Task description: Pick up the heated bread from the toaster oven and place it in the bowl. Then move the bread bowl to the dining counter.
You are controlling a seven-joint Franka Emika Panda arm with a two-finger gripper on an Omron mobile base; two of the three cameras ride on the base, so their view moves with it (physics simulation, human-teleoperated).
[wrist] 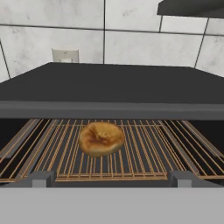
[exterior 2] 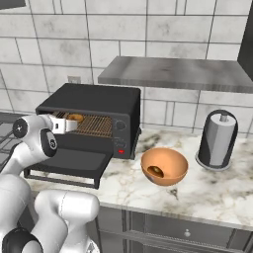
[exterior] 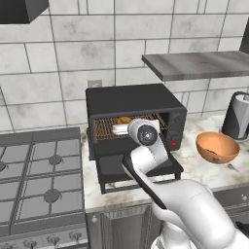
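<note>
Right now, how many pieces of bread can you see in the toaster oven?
1. The bread lies on the wire rack inside the open toaster oven, left of the rack's centre, just ahead of the end effector. The oven's back corners stay dark.

Bread (exterior: pixel 124 119) half-hidden behind arm; tool (wrist: pixel 112 178) tips barely visible, state unclear.

Even, diffuse rendered light, moderately bright; no glare. Soft shadow lies under the wall shelf (exterior 2: pixel 173 74) and inside the toaster oven (exterior: pixel 133 116). All views slightly soft and pixelated; no edge distortion apparent.
</note>
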